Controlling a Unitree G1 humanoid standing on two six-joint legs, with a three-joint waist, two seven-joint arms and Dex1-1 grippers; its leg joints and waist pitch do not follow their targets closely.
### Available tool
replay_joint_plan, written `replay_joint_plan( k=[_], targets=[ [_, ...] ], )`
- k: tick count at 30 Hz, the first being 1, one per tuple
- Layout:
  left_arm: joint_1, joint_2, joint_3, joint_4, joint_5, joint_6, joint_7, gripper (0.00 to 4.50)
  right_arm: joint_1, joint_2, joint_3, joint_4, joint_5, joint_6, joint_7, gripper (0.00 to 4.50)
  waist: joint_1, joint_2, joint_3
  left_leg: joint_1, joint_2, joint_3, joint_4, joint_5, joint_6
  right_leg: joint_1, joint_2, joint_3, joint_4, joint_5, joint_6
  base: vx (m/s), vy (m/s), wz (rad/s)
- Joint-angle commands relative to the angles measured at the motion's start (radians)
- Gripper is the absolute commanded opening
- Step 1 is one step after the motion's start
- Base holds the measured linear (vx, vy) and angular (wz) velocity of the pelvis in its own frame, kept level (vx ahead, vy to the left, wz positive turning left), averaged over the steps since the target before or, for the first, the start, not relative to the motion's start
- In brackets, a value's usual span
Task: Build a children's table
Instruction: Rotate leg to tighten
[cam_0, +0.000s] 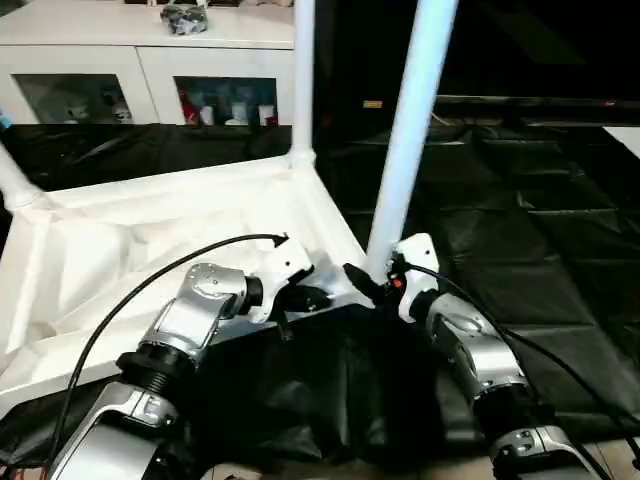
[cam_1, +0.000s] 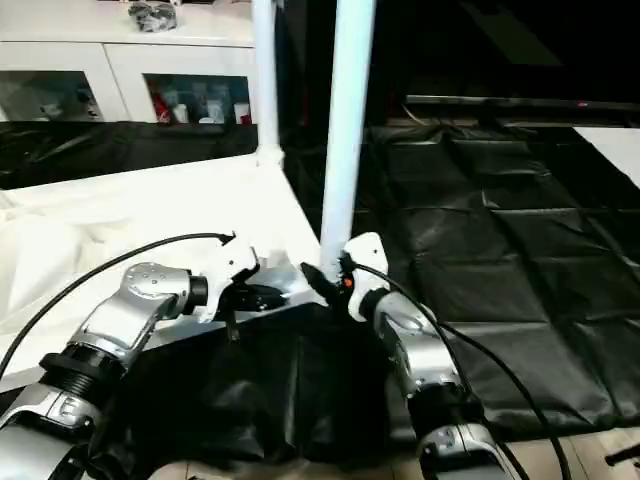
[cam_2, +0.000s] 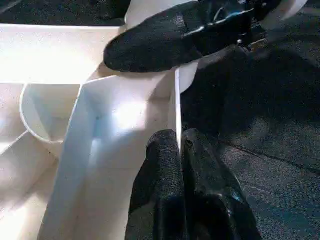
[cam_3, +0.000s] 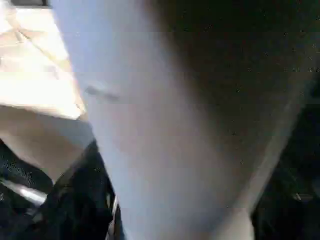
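Fingers of the left gripper (cam_0: 318, 297) lie pressed together at the near rim of the tabletop (cam_0: 150, 240); in the left eye view the right gripper (cam_0: 368, 283) sits at the foot of the near leg (cam_0: 410, 130), its fingers spread to either side of the tube, though whether they press on it cannot be told; the tabletop lies ribbed side up on the black-sheeted floor (cam_0: 540, 230); a far leg (cam_0: 303, 70) stands in its corner socket, a third leg (cam_0: 14, 180) rises at the far left corner, so three legs seem seated and the fourth corner is cut off by the picture's left edge.

Right eye view: same layout; leg tops run out of frame, and the white cabinet (cam_1: 120, 60) stands behind.

Left wrist view: closed fingers (cam_2: 165, 170) rest against the tabletop's thin edge wall; an empty-looking round socket (cam_2: 47, 115) shows among the ribs; one black finger of the right gripper (cam_2: 165, 42) crosses above.

Right wrist view: the pale leg (cam_3: 150, 125) looms close, blurred; its seating in the socket cannot be judged.
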Motion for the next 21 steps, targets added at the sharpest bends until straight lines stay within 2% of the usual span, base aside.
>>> replay_joint_plan(
  k=[1, 4, 5, 8, 10, 13, 14, 17, 18, 20, 21],
  targets=[
    [-0.022, -0.043, -0.050, -0.063, -0.068, -0.050, -0.100, 0.00, 0.009, 0.004, 0.101, -0.022, -0.020, 0.026, 0.114, 3.60, 0.001, 0.005, -0.053, 0.008, 0.020, -0.015, -0.075, -0.363, 0.008, 0.031, -0.041, 0.031, -0.079, -0.394, -0.163, 0.000, 0.000, 0.00],
    [-0.014, -0.020, -0.050, -0.073, -0.075, -0.051, -0.133, 0.00, 0.022, -0.044, 0.117, -0.054, -0.010, 0.023, 0.204, 3.60, 0.002, 0.004, -0.058, 0.004, 0.021, -0.012, -0.071, -0.310, 0.020, 0.038, -0.039, 0.033, -0.065, -0.289, -0.192, 0.000, 0.000, 0.00],
    [-0.008, 0.000, -0.050, -0.080, -0.079, -0.054, -0.158, 0.00, 0.032, -0.082, 0.127, -0.075, -0.001, 0.021, 0.271, 3.60, 0.006, 0.006, -0.061, 0.005, 0.022, -0.009, -0.066, -0.269, 0.037, 0.039, -0.039, 0.033, -0.058, -0.211, -0.219, 0.000, 0.000, 0.00],
    [-0.004, 0.028, -0.047, -0.081, -0.079, -0.059, -0.197, 0.00, 0.040, -0.137, 0.134, -0.096, 0.013, 0.023, 0.369, 3.60, 0.009, 0.007, -0.063, 0.002, 0.023, -0.005, -0.061, -0.219, 0.065, 0.043, -0.037, 0.032, -0.046, -0.120, -0.254, 0.000, 0.000, 0.00],
    [0.001, 0.055, -0.050, -0.086, -0.082, -0.063, -0.241, 0.00, 0.043, -0.177, 0.137, -0.112, 0.024, 0.027, 0.433, 3.60, 0.017, 0.006, -0.063, 0.003, 0.025, -0.004, -0.060, -0.204, 0.073, 0.046, -0.037, 0.030, -0.044, -0.104, -0.266, 0.000, 0.000, 0.00],
    [0.007, 0.087, -0.053, -0.089, -0.082, -0.063, -0.284, 0.00, 0.043, -0.217, 0.142, -0.124, 0.032, 0.036, 0.493, 3.60, 0.026, 0.007, -0.059, 0.006, 0.027, -0.001, -0.061, -0.229, 0.070, 0.044, -0.037, 0.029, -0.047, -0.145, -0.261, 0.000, 0.000, 0.00],
    [0.011, 0.113, -0.058, -0.094, -0.085, -0.060, -0.321, 0.00, 0.042, -0.245, 0.147, -0.127, 0.034, 0.041, 0.535, 3.60, 0.029, 0.008, -0.057, 0.008, 0.029, -0.001, -0.063, -0.260, 0.056, 0.041, -0.038, 0.030, -0.051, -0.199, -0.253, 0.000, 0.000, 0.00],
    [0.012, 0.134, -0.061, -0.093, -0.084, -0.069, -0.335, 0.00, 0.039, -0.268, 0.150, -0.126, 0.030, 0.046, 0.558, 3.60, 0.033, 0.007, -0.055, 0.011, 0.029, -0.002, -0.066, -0.286, 0.039, 0.038, -0.039, 0.032, -0.055, -0.244, -0.239, 0.000, 0.000, 0.00],
    [0.010, 0.146, -0.064, -0.089, -0.084, -0.070, -0.344, 0.00, 0.037, -0.280, 0.153, -0.126, 0.032, 0.063, 0.576, 3.60, 0.034, 0.003, -0.055, 0.012, 0.029, -0.002, -0.066, -0.296, 0.033, 0.037, -0.039, 0.032, -0.057, -0.265, -0.232, 0.000, 0.000, 0.00],
    [0.009, 0.151, -0.065, -0.088, -0.084, -0.069, -0.355, 0.00, 0.038, -0.287, 0.156, -0.129, 0.031, 0.068, 0.590, 3.60, 0.037, 0.004, -0.055, 0.011, 0.029, -0.003, -0.067, -0.292, 0.027, 0.037, -0.041, 0.033, -0.058, -0.275, -0.226, 0.000, 0.000, 0.00],
    [0.008, 0.155, -0.064, -0.087, -0.086, -0.070, -0.364, 0.00, 0.039, -0.292, 0.159, -0.131, 0.031, 0.067, 0.598, 3.60, 0.038, 0.001, -0.056, 0.010, 0.028, -0.003, -0.067, -0.288, 0.026, 0.038, -0.042, 0.033, -0.058, -0.276, -0.223, 0.000, 0.000, 0.00]
  ],
)
